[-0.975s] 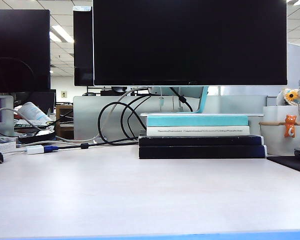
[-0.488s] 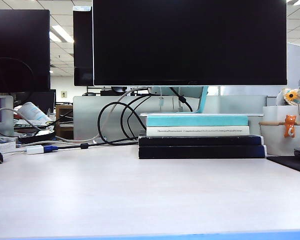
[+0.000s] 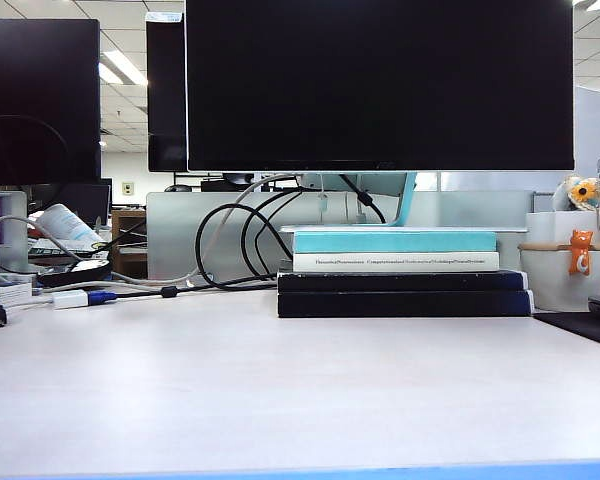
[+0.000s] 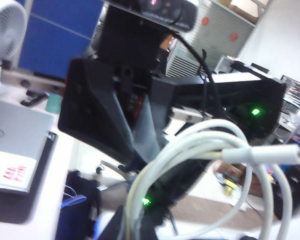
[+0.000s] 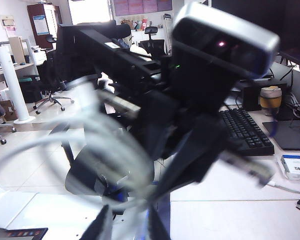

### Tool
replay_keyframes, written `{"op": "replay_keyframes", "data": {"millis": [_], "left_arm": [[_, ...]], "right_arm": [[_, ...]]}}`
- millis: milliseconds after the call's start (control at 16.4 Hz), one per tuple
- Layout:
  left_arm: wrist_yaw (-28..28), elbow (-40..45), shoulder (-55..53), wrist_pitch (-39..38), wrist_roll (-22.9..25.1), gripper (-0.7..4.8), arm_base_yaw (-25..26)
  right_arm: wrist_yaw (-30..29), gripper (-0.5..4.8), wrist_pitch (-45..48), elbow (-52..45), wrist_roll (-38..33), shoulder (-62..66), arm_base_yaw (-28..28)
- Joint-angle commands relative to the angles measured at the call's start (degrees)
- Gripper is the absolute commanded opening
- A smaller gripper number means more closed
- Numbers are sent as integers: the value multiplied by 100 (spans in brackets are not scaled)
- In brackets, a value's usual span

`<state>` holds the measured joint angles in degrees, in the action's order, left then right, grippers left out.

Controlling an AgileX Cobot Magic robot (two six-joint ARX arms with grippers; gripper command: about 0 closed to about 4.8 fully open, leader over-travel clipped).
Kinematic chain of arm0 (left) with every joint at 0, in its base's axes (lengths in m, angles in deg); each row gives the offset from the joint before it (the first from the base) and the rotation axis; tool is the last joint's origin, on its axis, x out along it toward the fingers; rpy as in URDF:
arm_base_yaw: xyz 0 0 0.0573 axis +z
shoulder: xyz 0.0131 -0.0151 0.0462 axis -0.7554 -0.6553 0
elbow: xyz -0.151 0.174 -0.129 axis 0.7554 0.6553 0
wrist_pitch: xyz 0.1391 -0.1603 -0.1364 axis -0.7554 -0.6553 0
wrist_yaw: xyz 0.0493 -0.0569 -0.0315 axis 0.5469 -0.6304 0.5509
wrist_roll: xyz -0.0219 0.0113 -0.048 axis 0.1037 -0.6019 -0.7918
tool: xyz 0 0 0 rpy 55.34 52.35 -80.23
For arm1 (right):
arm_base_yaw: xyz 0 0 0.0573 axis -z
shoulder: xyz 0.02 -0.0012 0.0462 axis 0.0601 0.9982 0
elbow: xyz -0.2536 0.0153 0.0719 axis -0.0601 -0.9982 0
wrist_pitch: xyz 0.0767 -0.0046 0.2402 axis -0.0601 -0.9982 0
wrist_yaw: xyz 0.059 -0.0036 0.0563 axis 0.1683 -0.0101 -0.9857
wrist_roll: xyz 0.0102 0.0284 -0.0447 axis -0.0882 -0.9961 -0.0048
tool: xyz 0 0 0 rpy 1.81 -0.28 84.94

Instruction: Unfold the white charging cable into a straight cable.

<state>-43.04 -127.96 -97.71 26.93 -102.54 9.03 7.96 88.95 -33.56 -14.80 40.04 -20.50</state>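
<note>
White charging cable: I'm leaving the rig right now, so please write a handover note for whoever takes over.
Left gripper: raised off the table, outside the exterior view, jaws shut on the white charging cable.
Right gripper: also raised and outside the exterior view, with the cable's loops right at its jaws. The picture is too blurred to tell whether it grips.
Cable: held in the air between the arms, none of it on the table.
Done: cable picked up.
Left: it hangs in several loops. Pull it out straight.
</note>
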Motion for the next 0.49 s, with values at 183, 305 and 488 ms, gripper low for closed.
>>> {"op": "replay_keyframes", "data": {"millis": [183,305,488], "left_arm": [[234,-13,-111,125,7,-6,-210],[323,-13,-116,146,17,-6,-216],[385,-13,-118,256,13,-6,-225]], "right_arm": [[98,95,214,28,-7,-15,-11],[83,95,212,28,-26,-13,-13],[83,94,212,28,-48,-15,-13]]}}
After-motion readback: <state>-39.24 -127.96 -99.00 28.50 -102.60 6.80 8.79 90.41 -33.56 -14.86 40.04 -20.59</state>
